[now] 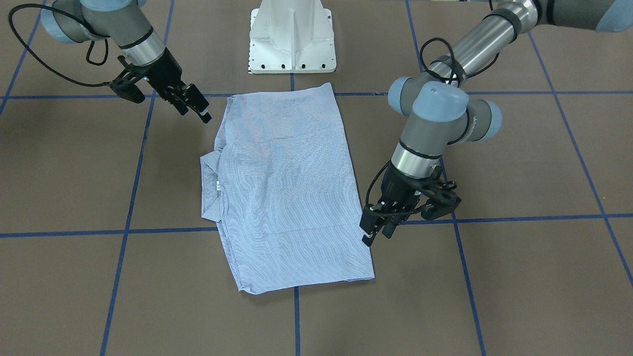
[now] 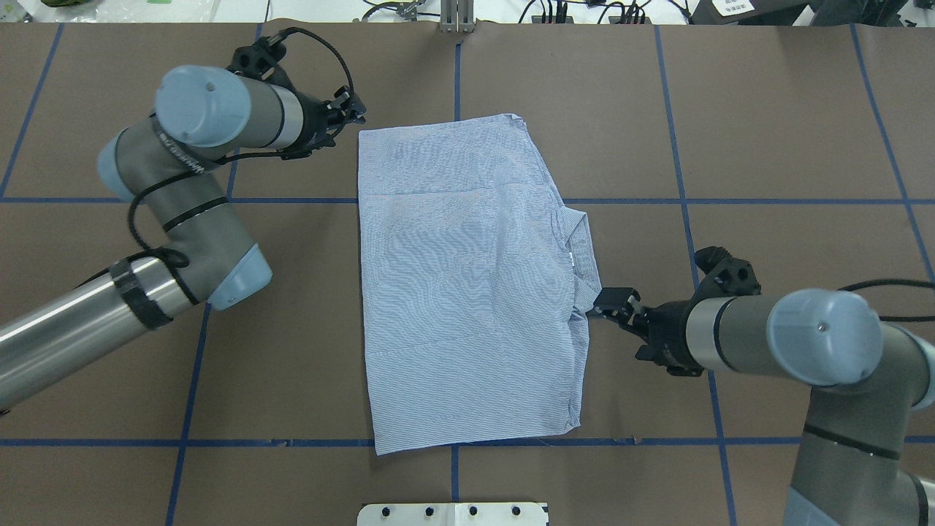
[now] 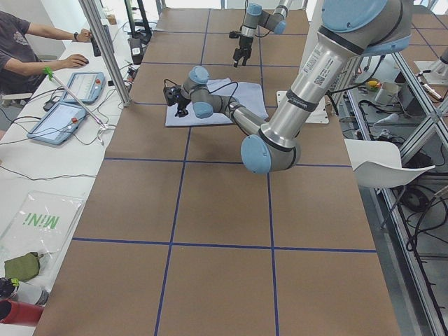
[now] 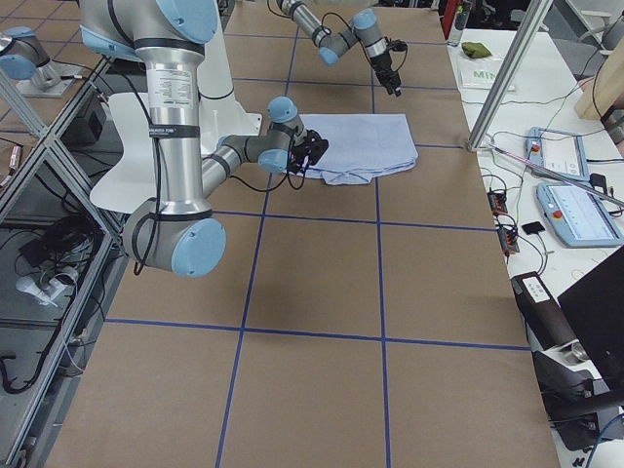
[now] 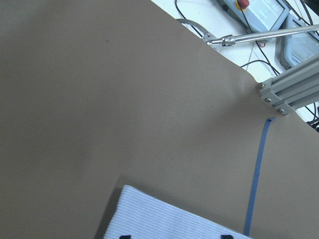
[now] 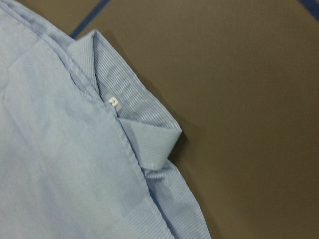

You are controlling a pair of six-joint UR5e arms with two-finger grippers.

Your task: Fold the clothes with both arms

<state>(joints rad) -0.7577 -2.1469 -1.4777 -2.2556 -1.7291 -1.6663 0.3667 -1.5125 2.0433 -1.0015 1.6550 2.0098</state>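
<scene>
The light blue striped shirt [image 2: 467, 292] lies flat on the brown table, folded into a tall rectangle, with its collar [image 2: 581, 252] and white neck label [image 6: 113, 102] sticking out on my right. My left gripper [image 2: 350, 117] hovers open and empty just beside the shirt's far left corner [image 5: 164, 221]. It also shows in the front view [image 1: 373, 230]. My right gripper [image 2: 610, 303] is open and empty, just off the collar's near end. It also shows in the front view [image 1: 198, 106].
The white pedestal base [image 1: 292, 39] stands at the table's near edge behind the shirt. Blue tape lines [image 2: 679, 201] cross the table. An aluminium post [image 5: 291, 82] and operators' tablets [image 3: 70, 105] stand along the far edge.
</scene>
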